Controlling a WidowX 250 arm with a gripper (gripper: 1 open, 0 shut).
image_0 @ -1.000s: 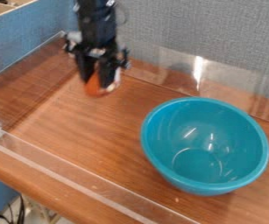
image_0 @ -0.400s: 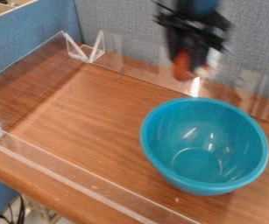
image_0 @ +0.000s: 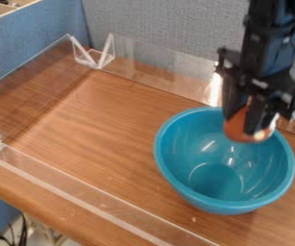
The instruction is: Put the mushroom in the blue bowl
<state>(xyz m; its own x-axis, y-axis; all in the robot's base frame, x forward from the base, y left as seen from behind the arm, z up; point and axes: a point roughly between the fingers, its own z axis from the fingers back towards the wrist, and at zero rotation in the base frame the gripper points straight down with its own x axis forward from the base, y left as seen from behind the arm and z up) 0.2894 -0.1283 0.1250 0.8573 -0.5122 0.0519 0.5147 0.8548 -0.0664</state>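
The gripper (image_0: 255, 120), pointing down at right of frame, is clamped on the mushroom (image_0: 251, 125); its reddish-brown cap shows between the dark fingers. The mushroom hangs directly above the blue bowl (image_0: 188, 173), inside the rim line, toward the upper-right wall. The bowl is glossy, deep, smooth plastic on a wood-grain table (image_0: 73, 125).

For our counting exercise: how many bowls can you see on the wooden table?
1. The blue bowl sits on the right side of the wooden table, below the gripper holding the mushroom. None appear hidden.
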